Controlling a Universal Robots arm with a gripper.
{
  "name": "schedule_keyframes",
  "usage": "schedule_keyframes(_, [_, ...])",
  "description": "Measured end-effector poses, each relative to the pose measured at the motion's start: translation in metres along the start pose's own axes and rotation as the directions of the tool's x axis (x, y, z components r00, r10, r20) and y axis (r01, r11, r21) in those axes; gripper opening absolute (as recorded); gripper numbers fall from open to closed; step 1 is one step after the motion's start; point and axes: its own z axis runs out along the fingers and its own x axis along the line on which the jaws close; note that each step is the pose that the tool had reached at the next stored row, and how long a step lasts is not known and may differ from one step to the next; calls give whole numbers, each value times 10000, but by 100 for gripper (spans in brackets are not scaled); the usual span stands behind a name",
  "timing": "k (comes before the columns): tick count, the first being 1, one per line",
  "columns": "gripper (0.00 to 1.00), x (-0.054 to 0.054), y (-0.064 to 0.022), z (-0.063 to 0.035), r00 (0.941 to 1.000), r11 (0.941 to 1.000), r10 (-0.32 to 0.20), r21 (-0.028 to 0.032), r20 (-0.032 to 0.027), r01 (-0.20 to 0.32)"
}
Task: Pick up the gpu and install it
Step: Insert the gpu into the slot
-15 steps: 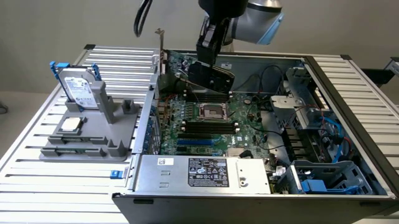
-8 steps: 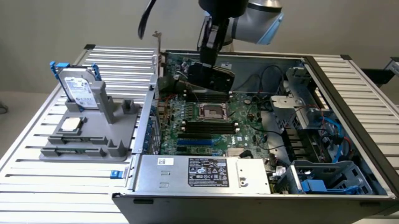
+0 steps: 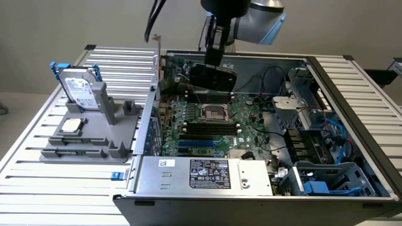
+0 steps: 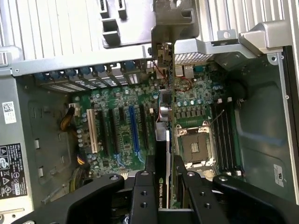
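The gpu [image 3: 215,78] hangs inside the open computer case [image 3: 326,80], above the back part of the green motherboard [image 3: 251,127], with its black cooler cover showing. My gripper [image 3: 213,55] comes down from above and is shut on the card's upper edge. In the wrist view the gpu [image 4: 162,151] runs edge-on away from my gripper [image 4: 164,170], clamped between the two black fingers [image 4: 142,193]. Its silver end bracket [image 4: 163,18] reaches the case's rear wall. The card hangs over the board between the slots [image 4: 133,123] and the processor socket [image 4: 194,149].
A grey fixture [image 3: 84,148] on the slatted table at the exterior view's left holds a silver hard drive with a blue-handled frame [image 3: 82,89] and a small square chip [image 3: 72,125]. The power supply [image 3: 207,174] fills the case's near end. Cables and a drive cage [image 3: 326,179] crowd the exterior view's right.
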Motion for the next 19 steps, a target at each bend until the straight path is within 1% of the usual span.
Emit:
schedule_keyframes(3, [26,0,-3,-2,9993,9993,-368,39,-17,368])
schedule_keyframes(5, [26,0,-2,-1,9981,9980,-622,82,-37,622])
schedule_keyframes(6, [26,0,-3,-1,9971,9970,-763,121,-50,763])
schedule_keyframes(7, [26,0,-3,0,9958,9957,-912,176,-61,913])
schedule_keyframes(10, [26,1,-3,1,9910,9903,-1336,360,-101,1339])
schedule_keyframes(11, [26,1,-4,3,9897,9889,-1430,391,-112,1433])
schedule_keyframes(15, [26,4,-23,41,9891,9883,-1469,397,-117,1473])
schedule_keyframes(19, [26,12,-32,113,9891,9883,-1470,397,-116,1474])
